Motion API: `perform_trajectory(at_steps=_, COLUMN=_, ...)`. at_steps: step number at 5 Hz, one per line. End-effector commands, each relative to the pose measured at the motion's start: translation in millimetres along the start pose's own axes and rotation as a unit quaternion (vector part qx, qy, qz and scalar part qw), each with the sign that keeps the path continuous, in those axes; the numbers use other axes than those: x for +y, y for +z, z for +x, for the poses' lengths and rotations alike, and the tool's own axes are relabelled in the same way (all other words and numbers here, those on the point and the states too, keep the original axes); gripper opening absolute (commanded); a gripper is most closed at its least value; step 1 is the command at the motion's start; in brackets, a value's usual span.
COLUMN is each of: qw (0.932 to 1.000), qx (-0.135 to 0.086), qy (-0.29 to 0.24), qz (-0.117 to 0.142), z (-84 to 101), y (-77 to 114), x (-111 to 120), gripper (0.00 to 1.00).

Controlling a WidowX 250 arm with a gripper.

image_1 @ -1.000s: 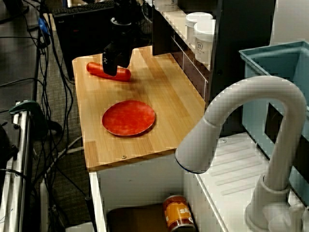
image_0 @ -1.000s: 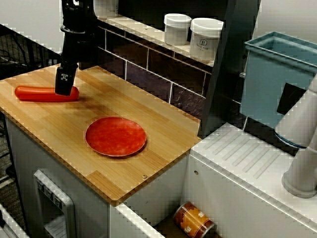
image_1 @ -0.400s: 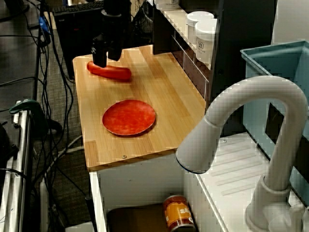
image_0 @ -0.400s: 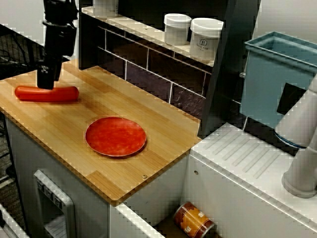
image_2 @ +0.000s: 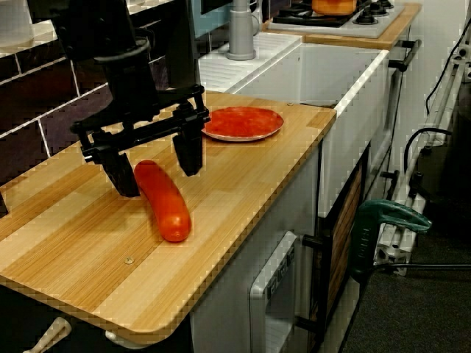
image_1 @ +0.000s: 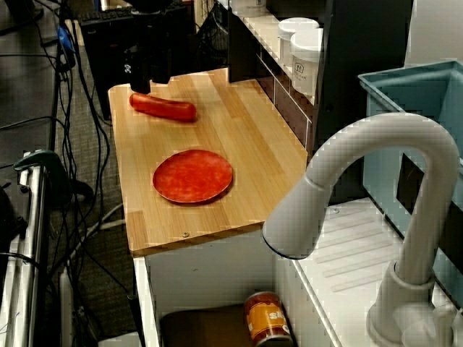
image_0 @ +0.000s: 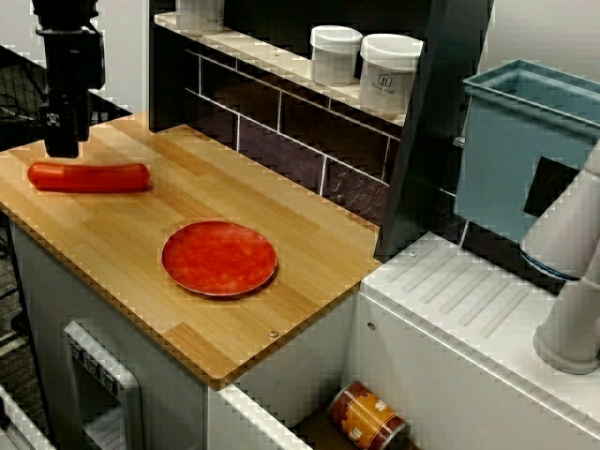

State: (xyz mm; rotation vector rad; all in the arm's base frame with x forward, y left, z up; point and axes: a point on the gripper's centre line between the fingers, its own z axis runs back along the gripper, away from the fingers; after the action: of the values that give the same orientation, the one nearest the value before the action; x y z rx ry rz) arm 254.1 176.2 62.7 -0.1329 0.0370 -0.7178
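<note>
Light wooden counter (image_0: 112,253): the broad slab bears everything loose; it runs from the dark tiled back wall to the front edge, so things set down on it lie level.
White sink unit (image_0: 469,309): butts against one end of the counter, ribbed drainboard uppermost; a white curved faucet (image_1: 362,188) arches over it in the view over the faucet.
Teal plastic bin (image_0: 525,150): stands behind the drainboard; well apart from the arm.
Black two-fingered gripper (image_2: 156,169): hangs fingers-down at the counter's end farthest from the sink; in the low view from the counter's end its jaws stand spread wide, one finger to each side of the sausage's far end, gripping nothing; the spread looks wider than the sausage, so neither pad seems to press it; whether the tips touch the wood I cannot tell.
Round red plate (image_0: 218,258): lies flat and bare near the counter's middle, between the sausage and the sink unit; apart from both.
Long red sausage (image_0: 89,176): lies on its side on the wood near the counter's far end; nothing clamps it, so it rests by its own weight; its length runs across the line of the jaws, its sides facing the fingers.
Two white lidded jars (image_0: 390,75): side by side on the shelf above the tiles; up off the working surface.
Orange-labelled can (image_0: 367,417): lies on its side in the open space below the counter's edge.
</note>
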Motion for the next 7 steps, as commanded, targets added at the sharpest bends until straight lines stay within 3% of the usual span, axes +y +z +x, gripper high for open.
perform_trajectory(at_steps=1, qw=0.9991, qx=-0.018, qy=0.03, qz=0.025, z=-2.6, y=7.8, x=1.6, gripper=1.0)
perform_trajectory(at_steps=4, qw=0.9976, qx=-0.027, qy=0.055, qz=0.034, z=-0.6, y=-9.3, x=3.3, gripper=1.0)
perform_trajectory(at_steps=6, qw=0.9957, qx=-0.01, qy=0.084, qz=0.038, z=8.2, y=-35.2, x=7.6, gripper=1.0)
perform_trajectory(at_steps=7, qw=0.9967, qx=-0.011, qy=0.07, qz=0.039, z=7.3, y=-43.0, x=3.9, gripper=1.0)
